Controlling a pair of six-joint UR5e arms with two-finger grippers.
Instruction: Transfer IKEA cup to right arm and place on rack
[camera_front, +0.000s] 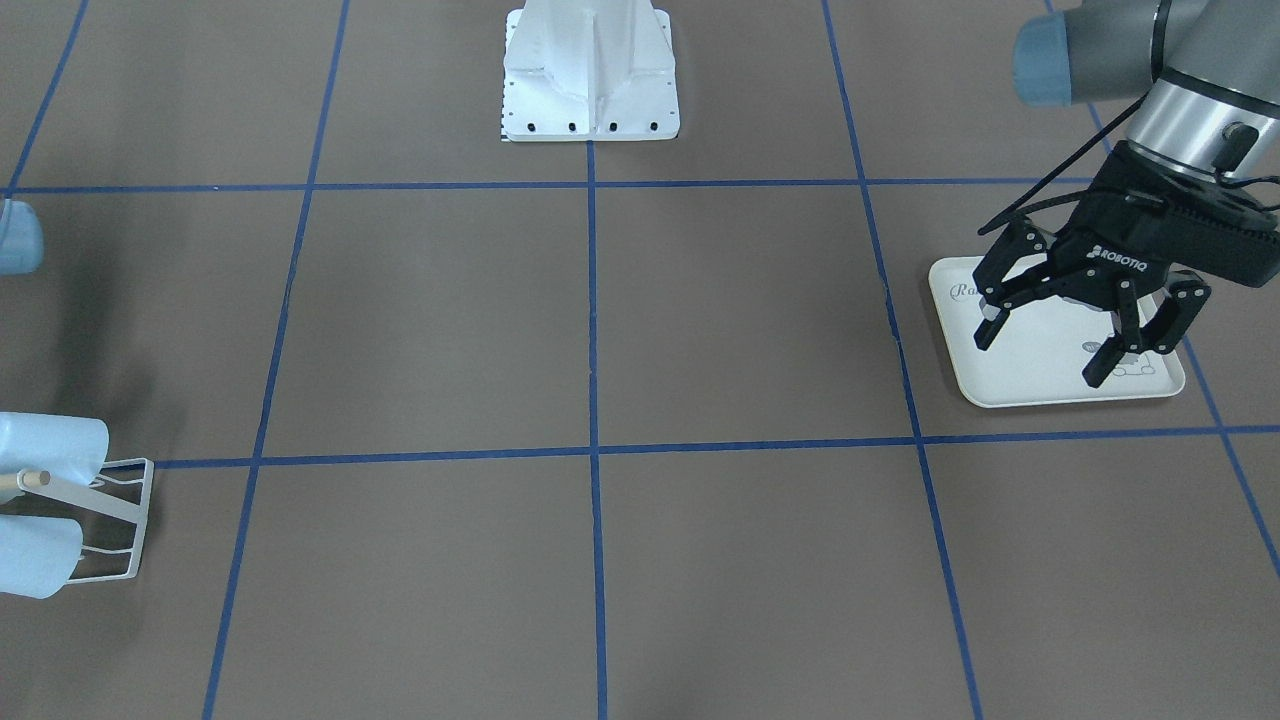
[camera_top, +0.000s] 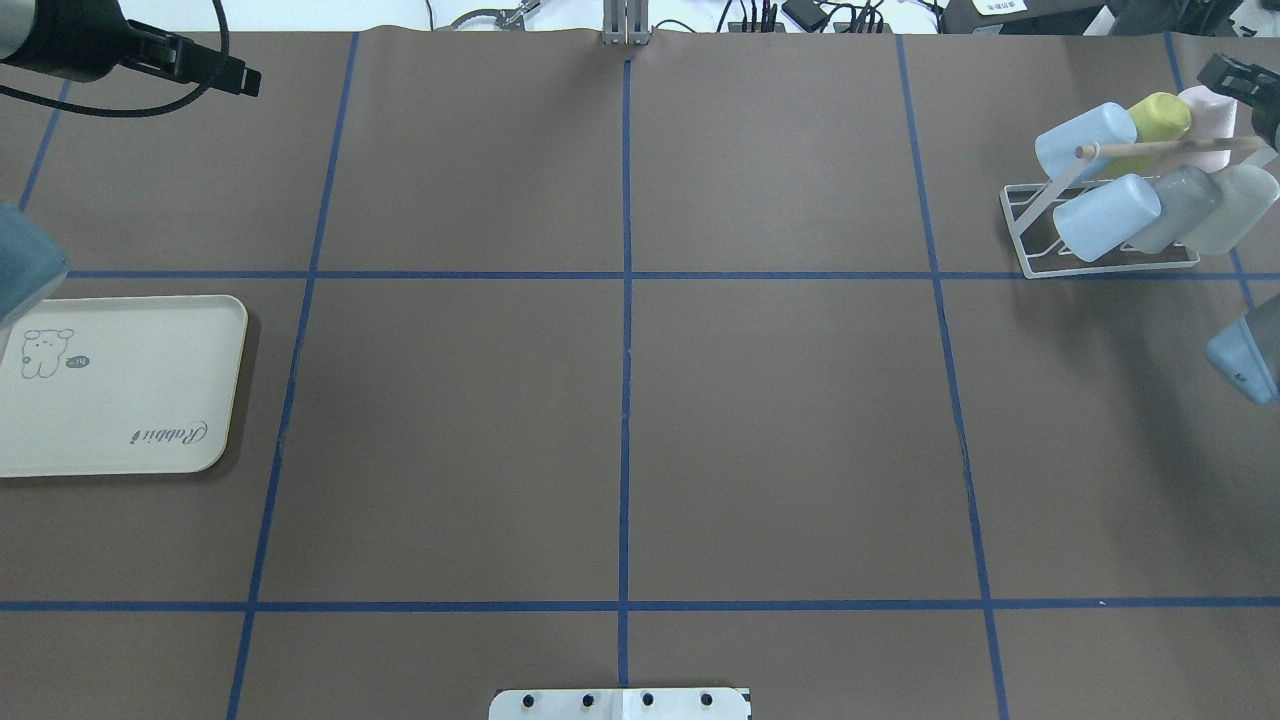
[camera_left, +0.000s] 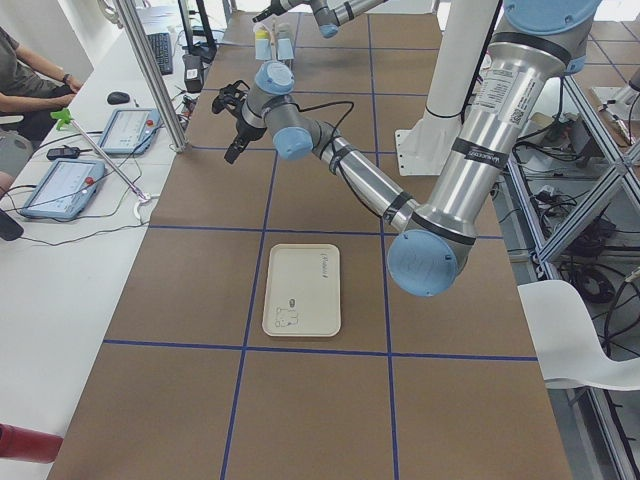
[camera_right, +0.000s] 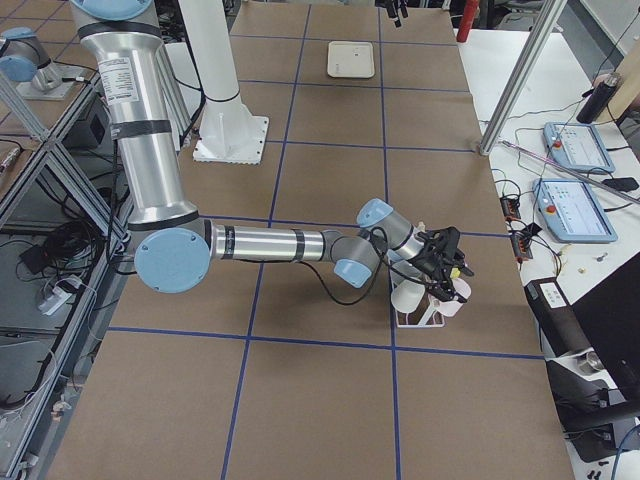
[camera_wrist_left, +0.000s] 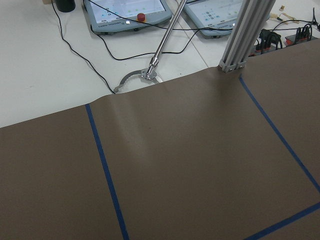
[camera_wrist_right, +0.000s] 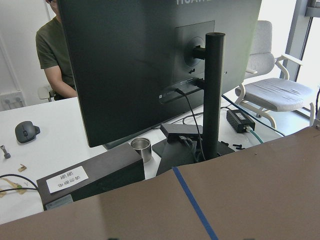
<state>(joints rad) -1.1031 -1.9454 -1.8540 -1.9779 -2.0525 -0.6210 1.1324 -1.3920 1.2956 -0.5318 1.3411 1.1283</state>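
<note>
White wire rack (camera_top: 1022, 238) full of pastel cups (camera_top: 1105, 215); left claw (camera_front: 1040, 358) agape, right claw (camera_right: 448, 270) open too.

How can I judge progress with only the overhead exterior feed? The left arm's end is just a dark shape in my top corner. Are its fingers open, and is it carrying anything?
Observer: In the front-facing view the left gripper is spread open, with nothing between its fingers.
Operator: And the right one? I only get a black bit at my right edge.
Observer: The exterior right view shows the right gripper up at the rack, close by the cups hung on it. It is open.
</note>
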